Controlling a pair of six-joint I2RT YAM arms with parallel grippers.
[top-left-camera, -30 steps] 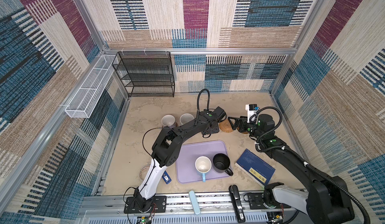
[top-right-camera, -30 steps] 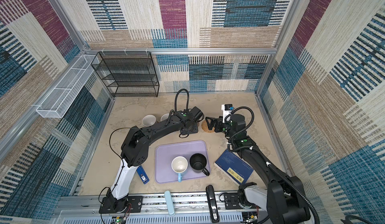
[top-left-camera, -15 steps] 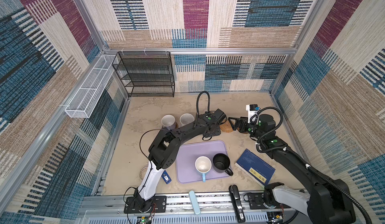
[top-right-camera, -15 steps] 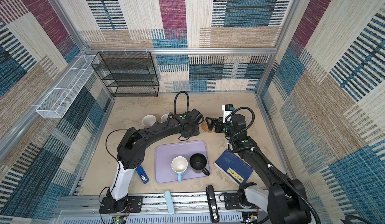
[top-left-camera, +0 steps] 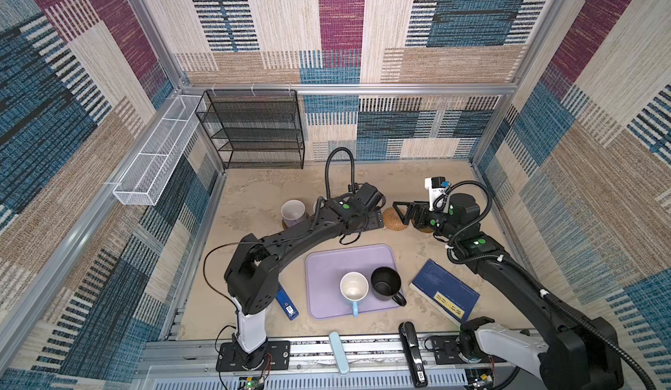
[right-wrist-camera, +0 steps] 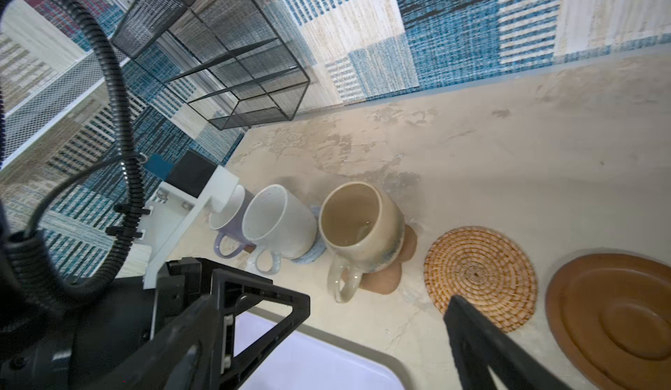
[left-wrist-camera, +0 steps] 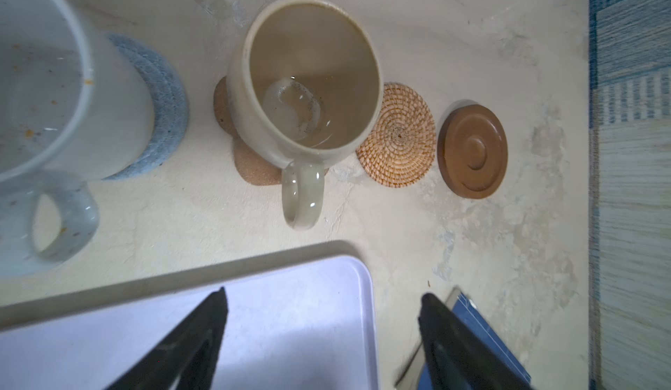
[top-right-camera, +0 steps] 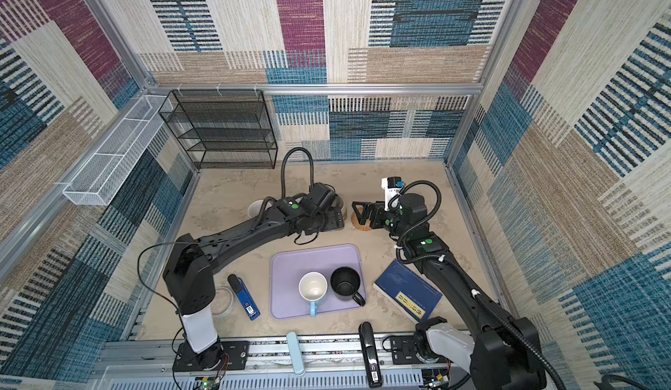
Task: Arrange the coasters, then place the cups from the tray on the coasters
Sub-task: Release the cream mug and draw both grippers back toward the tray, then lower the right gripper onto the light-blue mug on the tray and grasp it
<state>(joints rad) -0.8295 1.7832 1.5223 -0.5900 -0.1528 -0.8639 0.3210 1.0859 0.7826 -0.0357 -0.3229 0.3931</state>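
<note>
Left gripper: jaws spread wide, empty, above the 1 o'clock corner of the tray; beige cup upright on the tan flower-shaped coaster; white cup on the pale blue coaster; lavender cup at the row's 9 o'clock end. Right gripper: spread, empty, by the bare rattan coaster; wooden disc bare beside it. Row at 12 o'clock of tray; light blue cup on tray, black cup at its 3 o'clock.
</note>
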